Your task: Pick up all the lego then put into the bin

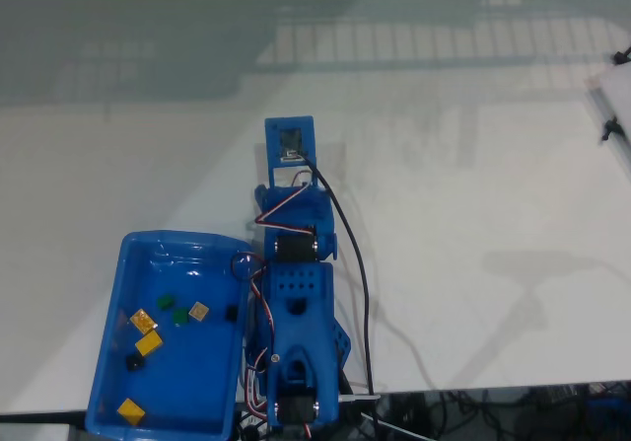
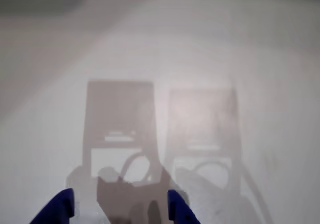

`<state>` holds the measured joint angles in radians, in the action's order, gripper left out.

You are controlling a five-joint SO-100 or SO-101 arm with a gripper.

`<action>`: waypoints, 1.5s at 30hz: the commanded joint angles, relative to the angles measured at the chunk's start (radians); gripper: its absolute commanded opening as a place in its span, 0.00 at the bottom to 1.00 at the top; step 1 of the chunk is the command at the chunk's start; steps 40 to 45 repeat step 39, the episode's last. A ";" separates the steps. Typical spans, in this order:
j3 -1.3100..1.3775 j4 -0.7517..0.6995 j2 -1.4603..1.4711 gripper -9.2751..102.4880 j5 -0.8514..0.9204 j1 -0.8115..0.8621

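Fixed view from above: the blue robot arm [image 1: 296,303] sits folded at the near edge of the white tabletop [image 1: 473,184], with the glossy blue bin [image 1: 110,293] just beside it on the view's left. The lego [image 1: 149,342] lies scattered over the bin floor — yellow and orange-yellow bricks, a tan brick [image 1: 199,311], two dark green bricks [image 1: 180,316] and a couple of darker ones near the wall. No brick can be made out on the open tabletop, so the job looks complete or close to it.

In the wrist view, the hand [image 2: 119,209] shows as two blue fingertips [image 2: 59,209] at the bottom edge, spread well apart with bare surface and the arm's own shadows between them; it holds nothing.

Judged by their look, the bricks are hard, feather-light plastic cubes, far smaller than the hand. They would not crush, but smooth faces and low weight mean a brick could skid or flip away from an off-centre pinch. Any stray brick would best be taken across two opposite flat sides, fingers squared to it and low to the tabletop. The bin looks light and slick-walled, liable to slide if the arm nudges it.
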<state>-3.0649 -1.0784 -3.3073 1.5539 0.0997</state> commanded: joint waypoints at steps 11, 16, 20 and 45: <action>-0.035 -0.222 0.034 0.08 0.049 -0.015; -0.035 -0.221 0.069 0.08 0.044 -0.020; -0.035 -0.222 0.048 0.11 -0.002 -0.028; -0.035 -0.225 -0.018 0.10 -0.158 -0.069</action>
